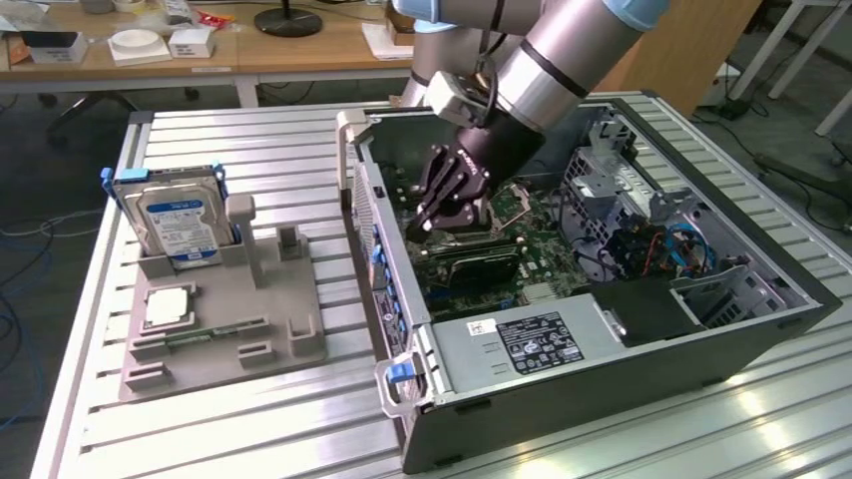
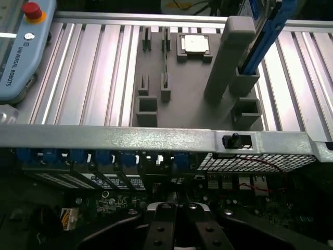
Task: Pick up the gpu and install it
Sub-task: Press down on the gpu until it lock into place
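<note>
Inside the open computer case [image 1: 745,329], the robot's gripper [image 1: 450,222] hangs just above the gpu [image 1: 469,265], which lies on the motherboard [image 1: 540,261]; its fingers are closed. A hard drive [image 1: 178,222] stands upright in the grey fixture tray [image 1: 286,344] beside the case.

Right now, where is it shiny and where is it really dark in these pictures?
Exterior view: bright glare on the metal table near the computer case. Wrist view: the case's rim gleams, and the inside around the gripper is very dark.
</note>
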Robot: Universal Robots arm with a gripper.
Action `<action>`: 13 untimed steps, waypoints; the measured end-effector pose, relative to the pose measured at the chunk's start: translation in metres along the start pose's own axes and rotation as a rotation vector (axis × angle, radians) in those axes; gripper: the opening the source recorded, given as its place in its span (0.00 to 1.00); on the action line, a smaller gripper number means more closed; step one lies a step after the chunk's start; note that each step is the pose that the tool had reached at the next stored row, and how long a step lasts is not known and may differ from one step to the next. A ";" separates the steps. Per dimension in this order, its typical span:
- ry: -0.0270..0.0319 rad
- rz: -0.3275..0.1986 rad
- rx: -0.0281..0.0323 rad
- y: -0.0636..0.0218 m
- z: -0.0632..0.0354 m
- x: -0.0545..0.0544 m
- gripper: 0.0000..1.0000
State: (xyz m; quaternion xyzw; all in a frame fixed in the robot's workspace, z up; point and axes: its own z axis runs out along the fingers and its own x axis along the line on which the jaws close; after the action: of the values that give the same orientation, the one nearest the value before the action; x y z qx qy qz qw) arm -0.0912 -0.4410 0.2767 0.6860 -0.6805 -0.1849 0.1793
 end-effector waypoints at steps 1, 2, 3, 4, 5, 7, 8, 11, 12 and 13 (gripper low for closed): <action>0.0001 0.000 -0.0121 -0.0012 -0.0007 0.000 0.10; 0.0000 0.000 -0.0230 -0.0024 -0.0013 0.001 0.10; -0.0003 0.000 -0.0323 -0.0035 -0.0018 0.002 0.10; -0.0005 0.000 -0.0388 -0.0047 -0.0021 0.003 0.10; -0.0005 0.000 -0.0433 -0.0059 -0.0019 0.005 0.10; -0.0008 0.000 -0.0513 -0.0081 -0.0006 0.007 0.10; -0.0009 0.000 -0.0562 -0.0089 0.0002 0.007 0.10; -0.0009 0.000 -0.0757 -0.0131 0.0012 0.008 0.10; -0.0010 0.000 -0.0847 -0.0151 0.0009 0.008 0.10; -0.0012 0.000 -0.0957 -0.0171 0.0005 0.008 0.10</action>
State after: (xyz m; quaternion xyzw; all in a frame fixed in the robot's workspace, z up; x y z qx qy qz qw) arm -0.0765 -0.4487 0.2677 0.6763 -0.6712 -0.2176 0.2116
